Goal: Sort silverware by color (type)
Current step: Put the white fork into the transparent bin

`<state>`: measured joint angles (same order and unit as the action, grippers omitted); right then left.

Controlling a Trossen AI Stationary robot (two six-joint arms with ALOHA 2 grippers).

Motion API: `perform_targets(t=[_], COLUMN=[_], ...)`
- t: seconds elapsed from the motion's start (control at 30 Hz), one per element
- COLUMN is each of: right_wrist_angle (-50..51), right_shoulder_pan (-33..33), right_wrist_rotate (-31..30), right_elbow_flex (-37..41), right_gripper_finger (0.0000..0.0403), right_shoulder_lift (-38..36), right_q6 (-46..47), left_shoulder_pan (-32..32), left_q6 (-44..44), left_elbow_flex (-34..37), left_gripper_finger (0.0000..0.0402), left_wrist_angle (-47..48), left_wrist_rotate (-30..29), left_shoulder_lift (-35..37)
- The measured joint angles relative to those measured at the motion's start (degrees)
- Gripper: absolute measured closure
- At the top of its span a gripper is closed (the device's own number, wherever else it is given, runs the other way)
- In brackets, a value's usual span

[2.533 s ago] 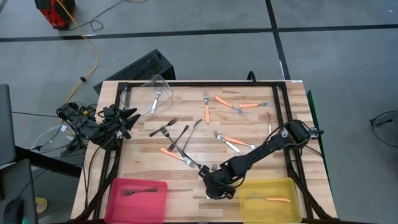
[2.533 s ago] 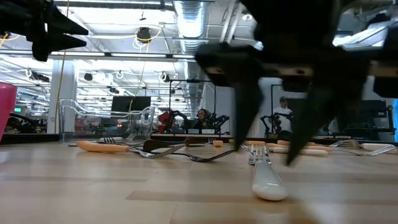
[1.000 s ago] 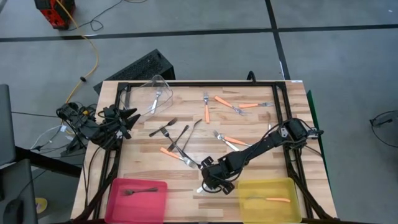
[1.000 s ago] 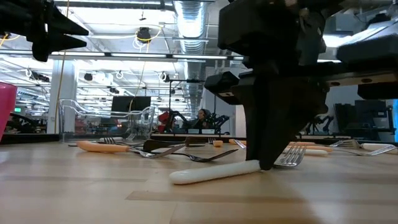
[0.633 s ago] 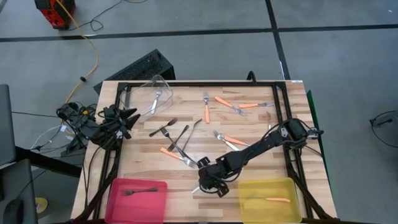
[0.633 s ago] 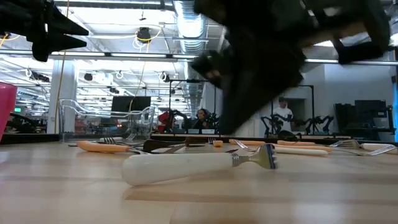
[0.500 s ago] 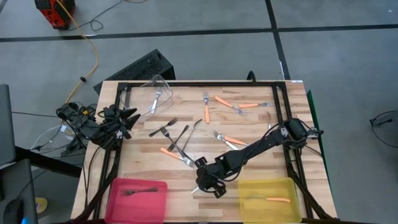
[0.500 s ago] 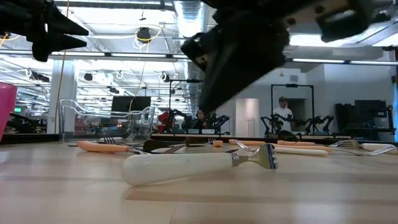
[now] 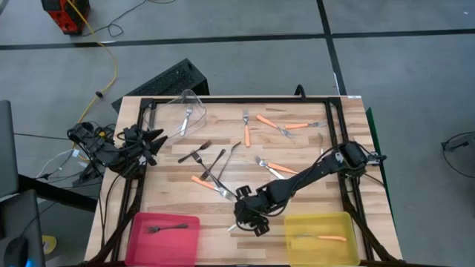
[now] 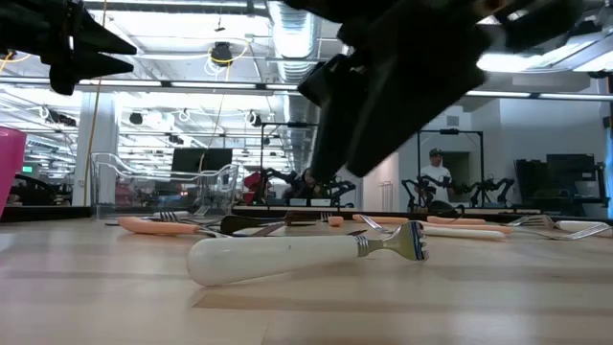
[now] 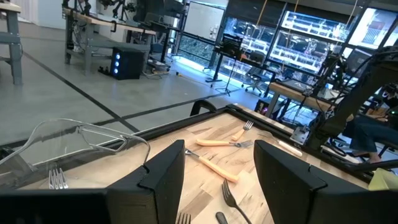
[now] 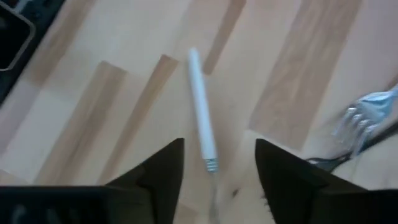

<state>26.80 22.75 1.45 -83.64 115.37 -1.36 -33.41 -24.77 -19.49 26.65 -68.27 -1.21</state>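
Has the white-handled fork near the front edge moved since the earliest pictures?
Yes. The white-handled fork pointed end-on at the low camera; now it lies broadside, between the pink bin and yellow bin, beneath the right pincer.

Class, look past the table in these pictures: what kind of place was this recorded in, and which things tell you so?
Probably a robotics lab or workshop. The low view shows ceiling ducts and other robot arms on stands beyond the wooden table; the left wrist view shows a workbench on a bare concrete floor.

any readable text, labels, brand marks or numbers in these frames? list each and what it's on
None readable in any view.
Bins: pink bin, yellow bin and clear bin show no labels.
White-handled fork: no marking visible.
Screens and fixtures in the room behind: too blurred to read.
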Motion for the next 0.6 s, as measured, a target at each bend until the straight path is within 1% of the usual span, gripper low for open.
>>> perform_targets(t=[0.07, 0.13, 0.43, 0.6], right_wrist_angle=[0.43, 0.28, -0.05, -1.90], right_shoulder_pan=[0.55, 0.97, 0.85, 1.25], right_wrist_rotate=[-0.11, -0.33, -0.44, -0.46], right_elbow_flex=[0.00, 0.50, 3.61, 6.39], right_gripper_finger=[0.0163, 0.0161, 0.0201, 0.0210], right_shoulder_lift=[0.02, 0.09, 0.20, 0.20], right_q6=[0.32, 0.36, 2.44, 3.39], left_shoulder_pan=[0.00, 0.00, 0.00, 0.00], left_q6=[0.00, 0.00, 0.02, 0.02], left_elbow_flex=[0.00, 0.00, 0.00, 0.00], left_gripper_finger=[0.0223, 0.0223, 0.0223, 0.0223], left_wrist_angle=[0.00, 0.00, 0.00, 0.00], left_wrist_rotate=[0.00, 0.00, 0.00, -0.02], left_shoulder_lift=[0.00, 0.00, 0.00, 0.00])
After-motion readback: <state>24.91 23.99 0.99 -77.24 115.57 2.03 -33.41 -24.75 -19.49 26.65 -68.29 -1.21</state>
